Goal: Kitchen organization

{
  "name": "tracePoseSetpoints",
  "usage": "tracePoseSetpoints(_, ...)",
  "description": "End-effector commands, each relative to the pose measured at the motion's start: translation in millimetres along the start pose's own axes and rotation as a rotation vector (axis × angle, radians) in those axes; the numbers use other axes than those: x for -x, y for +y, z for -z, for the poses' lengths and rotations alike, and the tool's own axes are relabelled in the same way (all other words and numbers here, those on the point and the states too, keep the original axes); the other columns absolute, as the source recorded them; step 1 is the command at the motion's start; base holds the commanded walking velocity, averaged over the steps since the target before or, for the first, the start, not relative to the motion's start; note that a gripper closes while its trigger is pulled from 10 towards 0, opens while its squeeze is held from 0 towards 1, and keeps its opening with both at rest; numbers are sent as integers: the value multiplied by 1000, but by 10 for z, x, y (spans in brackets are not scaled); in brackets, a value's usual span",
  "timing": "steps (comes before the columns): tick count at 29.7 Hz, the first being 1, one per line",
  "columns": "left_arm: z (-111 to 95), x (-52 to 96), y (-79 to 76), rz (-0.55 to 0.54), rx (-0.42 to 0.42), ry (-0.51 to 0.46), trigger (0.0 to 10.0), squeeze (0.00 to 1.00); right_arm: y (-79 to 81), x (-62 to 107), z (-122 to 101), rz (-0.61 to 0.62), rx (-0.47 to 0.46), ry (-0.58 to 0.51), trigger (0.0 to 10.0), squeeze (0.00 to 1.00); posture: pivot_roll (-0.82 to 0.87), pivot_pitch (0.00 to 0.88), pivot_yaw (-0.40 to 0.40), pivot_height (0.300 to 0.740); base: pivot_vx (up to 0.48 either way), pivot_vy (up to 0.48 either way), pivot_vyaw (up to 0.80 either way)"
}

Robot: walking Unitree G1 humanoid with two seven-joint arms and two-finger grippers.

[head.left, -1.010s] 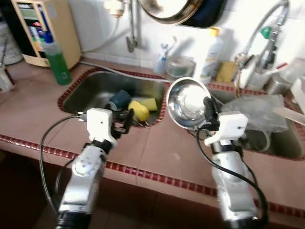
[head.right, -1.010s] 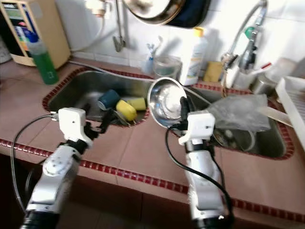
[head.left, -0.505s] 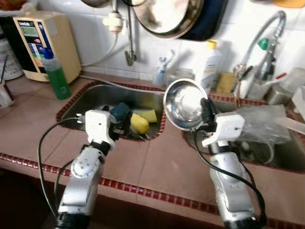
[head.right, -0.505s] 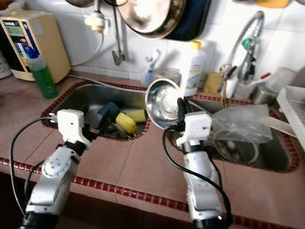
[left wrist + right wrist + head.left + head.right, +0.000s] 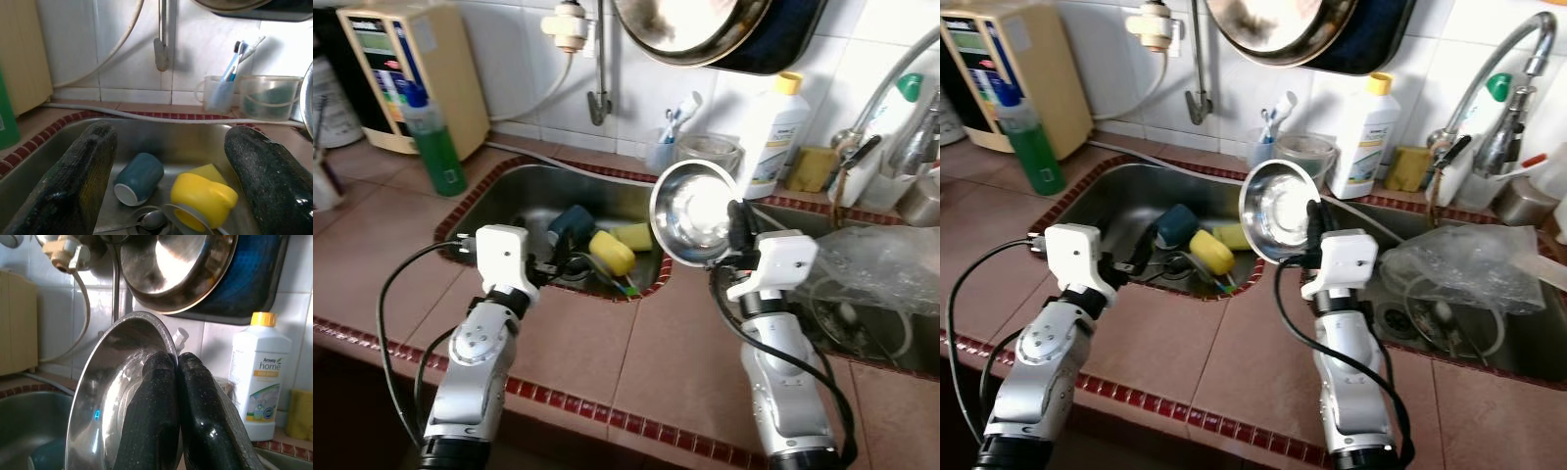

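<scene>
My right gripper [image 5: 740, 227] is shut on the rim of a steel bowl [image 5: 693, 211], held up on edge above the tiled divider between the two sinks; its fingers [image 5: 161, 396] pinch that rim [image 5: 122, 382]. My left gripper [image 5: 570, 265] stands open over the near edge of the left sink [image 5: 499, 201], nothing between its fingers [image 5: 83, 171]. In that sink lie a dark blue cup [image 5: 139, 178] on its side, a yellow cup [image 5: 203, 198], a yellow sponge [image 5: 634, 235] and a spoon [image 5: 146, 221].
A green bottle [image 5: 435, 142] and a beige appliance [image 5: 401, 69] stand at the back left. A white detergent bottle [image 5: 773, 132], toothbrush cup [image 5: 217, 93] and plastic container [image 5: 266, 97] line the back wall. Pans hang overhead [image 5: 181, 269]. A crumpled plastic bag [image 5: 881, 269] fills the right sink below the tap [image 5: 1503, 108].
The camera has shifted, so the whole scene sits differently. The steel bowl stays pinched in my right gripper; the left gripper stays open at the left sink's edge.
</scene>
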State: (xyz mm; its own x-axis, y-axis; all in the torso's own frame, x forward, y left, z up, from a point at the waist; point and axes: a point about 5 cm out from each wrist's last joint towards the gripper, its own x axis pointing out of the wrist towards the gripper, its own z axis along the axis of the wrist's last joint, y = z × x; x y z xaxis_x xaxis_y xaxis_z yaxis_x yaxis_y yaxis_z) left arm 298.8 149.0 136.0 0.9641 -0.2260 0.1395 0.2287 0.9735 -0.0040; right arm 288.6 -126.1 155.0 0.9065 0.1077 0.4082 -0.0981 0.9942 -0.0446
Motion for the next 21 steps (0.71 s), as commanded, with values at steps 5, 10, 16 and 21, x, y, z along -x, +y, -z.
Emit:
tracePoseSetpoints(5,-2,-19,-39,33,-1,13,10000,0,-38,5,-34,25,5,-17,10000,0,-73,0,19,740,0,111,0)
tracePoseSetpoints(10,10,-5,-43,37,-10,25,10000,0,-25,14,-33,23,2,-15,10000,0,-71,0,17,740,0,278,0)
tracePoseSetpoints(16,20,7,-49,38,-9,32,10000,0,-21,18,-35,22,3,-14,10000,0,-71,0,15,740,0,280,0)
tracePoseSetpoints(21,33,18,-48,38,-13,40,10000,0,-12,27,-35,20,1,-12,10000,0,-71,0,14,740,0,281,0)
